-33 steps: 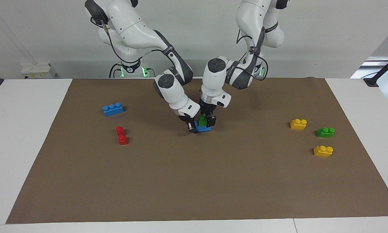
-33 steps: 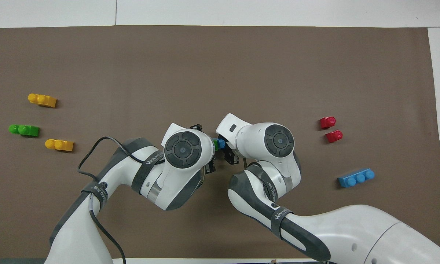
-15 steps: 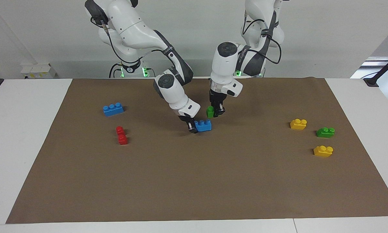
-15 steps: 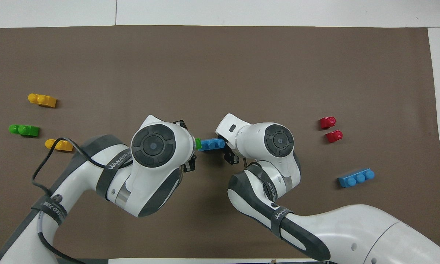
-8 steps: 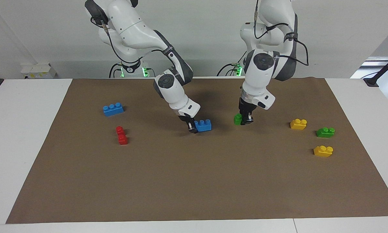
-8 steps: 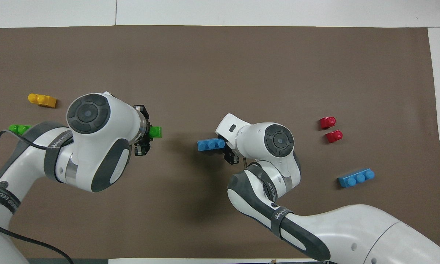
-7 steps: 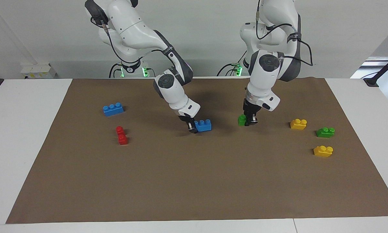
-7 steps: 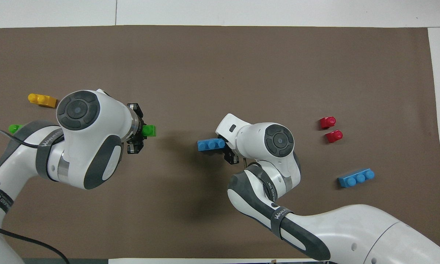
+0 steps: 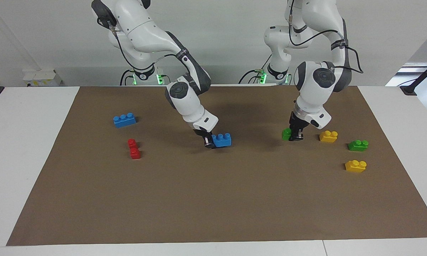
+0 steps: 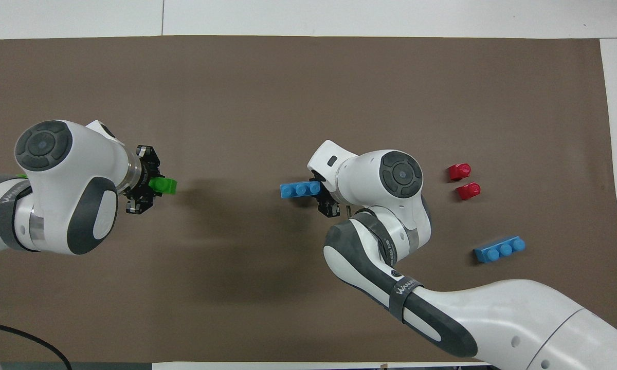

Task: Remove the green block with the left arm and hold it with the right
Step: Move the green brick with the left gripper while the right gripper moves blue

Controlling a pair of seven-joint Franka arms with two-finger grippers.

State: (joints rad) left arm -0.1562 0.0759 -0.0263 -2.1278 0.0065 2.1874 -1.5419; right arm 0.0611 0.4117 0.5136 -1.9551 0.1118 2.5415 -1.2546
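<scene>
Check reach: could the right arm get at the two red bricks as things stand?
Probably not right now. The right gripper is shut on the blue brick mid-mat, so its jaws are taken. The path to the red bricks, toward the right arm's end, looks free; it would need to release first.

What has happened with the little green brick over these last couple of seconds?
The left hand pulled the green block off the blue brick and carried it toward the left arm's end of the table, near a yellow brick. It remains gripped. The right hand stayed clamped on the blue brick, which lifted slightly. The other bricks did not move.
</scene>
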